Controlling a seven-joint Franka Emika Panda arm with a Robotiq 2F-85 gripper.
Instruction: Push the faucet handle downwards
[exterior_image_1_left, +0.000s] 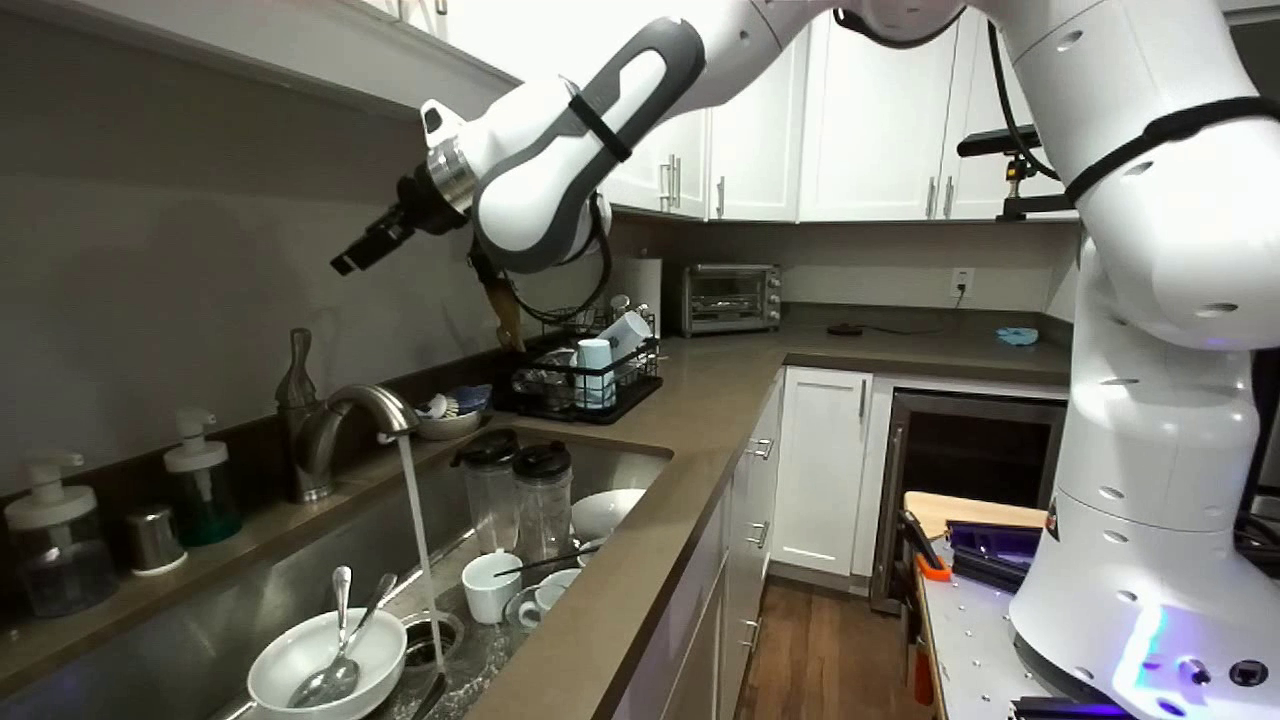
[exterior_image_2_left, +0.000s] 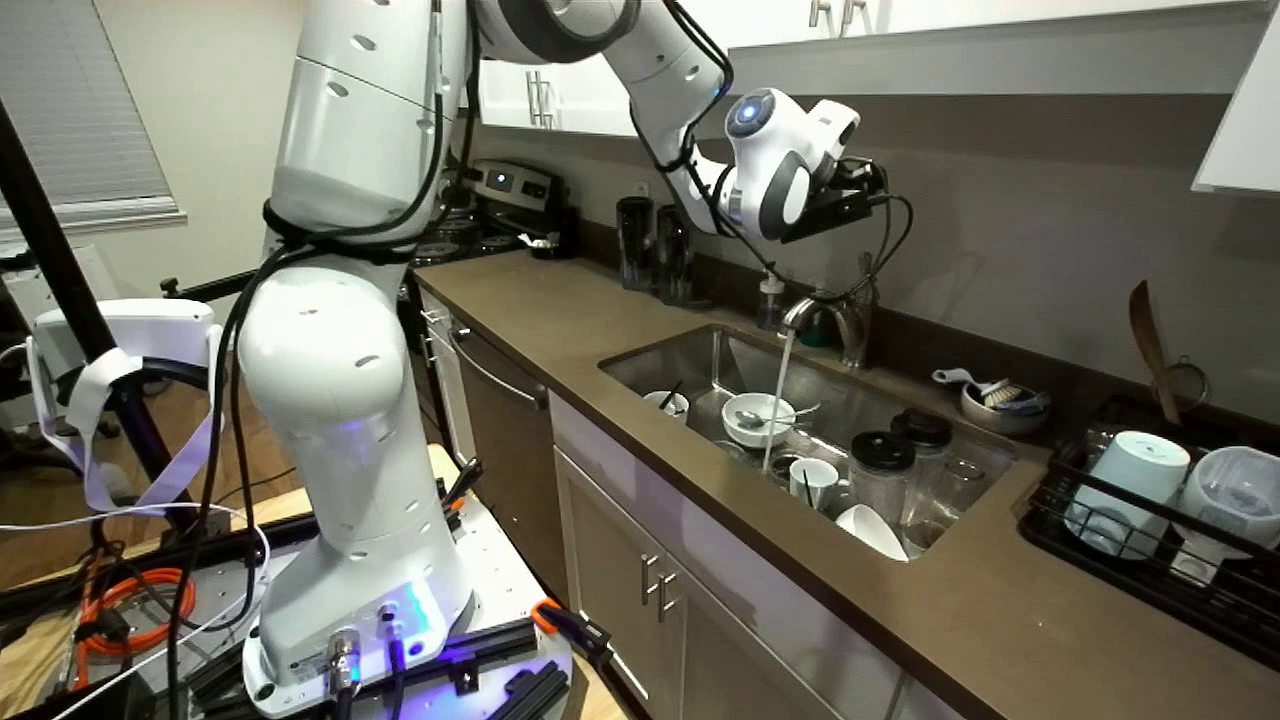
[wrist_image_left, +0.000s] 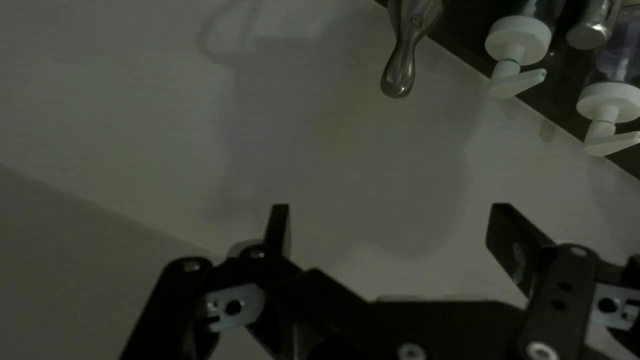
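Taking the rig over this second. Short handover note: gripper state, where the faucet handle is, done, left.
Gripper: open, holding nothing; higher than the faucet handle and clear of it in both exterior views.
Faucet handle: points up from the faucet body. Water is running from the spout.
Done: arm is near the faucet; handle not yet pushed down.
Left: push the handle down, probably from above its tip; closing the gripper first may help. Then check whether the flow stops.
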